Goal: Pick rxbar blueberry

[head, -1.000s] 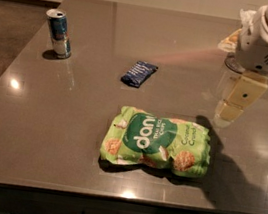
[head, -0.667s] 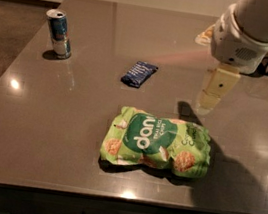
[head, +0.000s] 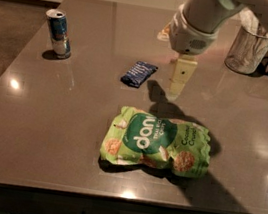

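The rxbar blueberry (head: 139,73) is a small flat bar in a dark navy wrapper with faint white print. It lies on the grey-brown table (head: 71,119), a little back of the middle. My gripper (head: 178,85) hangs from the white arm that comes in from the upper right. It is just right of the bar and a little above the table, apart from the bar. It holds nothing that I can see.
A large light-green chips bag (head: 158,142) lies in front of the bar and the gripper. A blue-and-silver drink can (head: 58,33) stands at the back left. A wire mesh cup (head: 248,46) stands at the back right. The table's front edge runs along the bottom.
My gripper has moved left across the table, from the right side to just beside the bar. The bar, bag and can have not moved.
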`<state>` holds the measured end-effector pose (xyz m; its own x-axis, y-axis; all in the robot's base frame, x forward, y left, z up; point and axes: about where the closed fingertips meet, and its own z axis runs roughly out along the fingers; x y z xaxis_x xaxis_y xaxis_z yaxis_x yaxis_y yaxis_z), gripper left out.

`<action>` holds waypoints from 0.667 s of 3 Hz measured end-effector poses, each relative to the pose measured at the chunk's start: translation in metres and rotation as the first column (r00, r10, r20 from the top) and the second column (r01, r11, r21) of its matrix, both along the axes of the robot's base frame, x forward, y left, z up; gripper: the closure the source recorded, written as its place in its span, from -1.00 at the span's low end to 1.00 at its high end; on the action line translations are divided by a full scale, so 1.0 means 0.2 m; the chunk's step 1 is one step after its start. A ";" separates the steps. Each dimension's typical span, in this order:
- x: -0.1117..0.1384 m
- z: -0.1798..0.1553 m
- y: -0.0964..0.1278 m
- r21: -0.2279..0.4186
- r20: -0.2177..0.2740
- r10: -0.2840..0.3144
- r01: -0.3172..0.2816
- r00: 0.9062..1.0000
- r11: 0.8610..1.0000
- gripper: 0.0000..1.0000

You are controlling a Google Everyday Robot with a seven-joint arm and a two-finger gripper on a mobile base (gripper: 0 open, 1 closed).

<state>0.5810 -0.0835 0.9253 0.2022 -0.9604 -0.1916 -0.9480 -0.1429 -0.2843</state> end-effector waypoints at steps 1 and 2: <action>0.11 -0.07 0.14 -0.032 -0.021 0.082 -0.083 0.996 0.996 -1.00; 0.20 -0.14 0.25 -0.077 -0.053 0.158 -0.162 0.986 0.984 -1.00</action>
